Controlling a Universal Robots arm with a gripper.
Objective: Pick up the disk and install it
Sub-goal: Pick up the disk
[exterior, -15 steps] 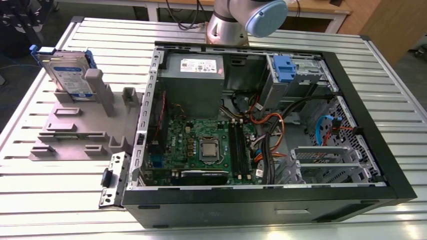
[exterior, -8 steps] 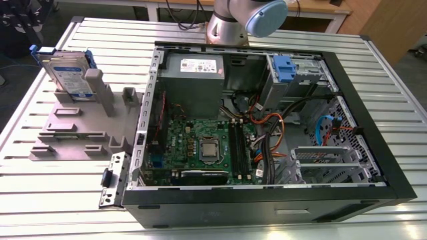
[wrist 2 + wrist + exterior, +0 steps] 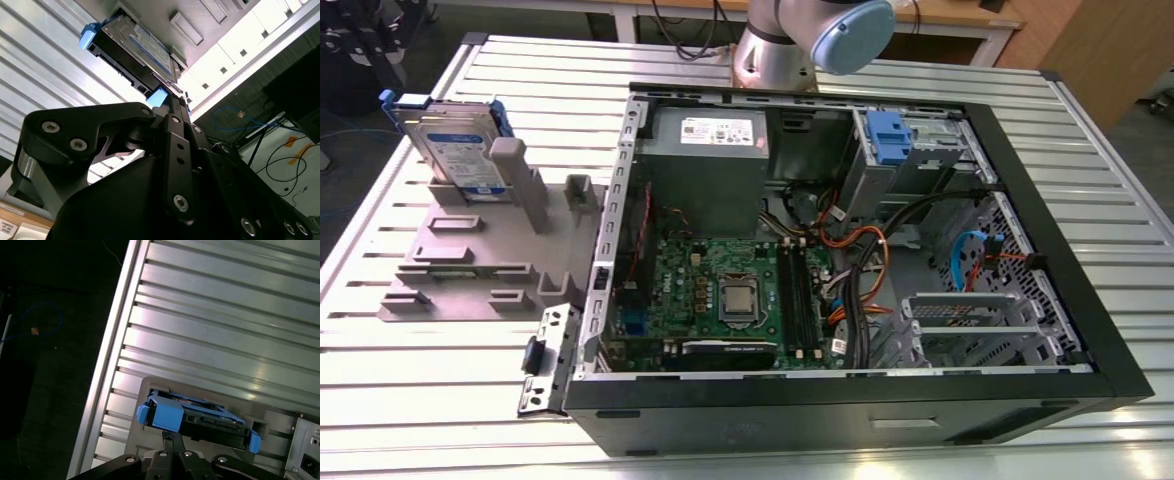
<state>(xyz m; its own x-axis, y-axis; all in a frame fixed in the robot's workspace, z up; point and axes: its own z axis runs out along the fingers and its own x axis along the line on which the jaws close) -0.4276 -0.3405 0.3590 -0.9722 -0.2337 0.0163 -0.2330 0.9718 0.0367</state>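
Observation:
The disk, a silver drive with a white-and-blue label in a bright blue carrier, stands on edge in a grey holder on the exterior view's left of the table. In both wrist views it lies just past my fingertips: the disk in the second wrist view, the disk in the first. My gripper hangs apart from the disk with its black fingers pressed together and nothing between them. Part of my arm shows at the back of the table.
An open computer case lies flat on the slatted metal table, right of the holder. Inside are a grey power supply, a motherboard, loose cables, another blue carrier in a bay, and a metal bracket. The table edge runs near the holder.

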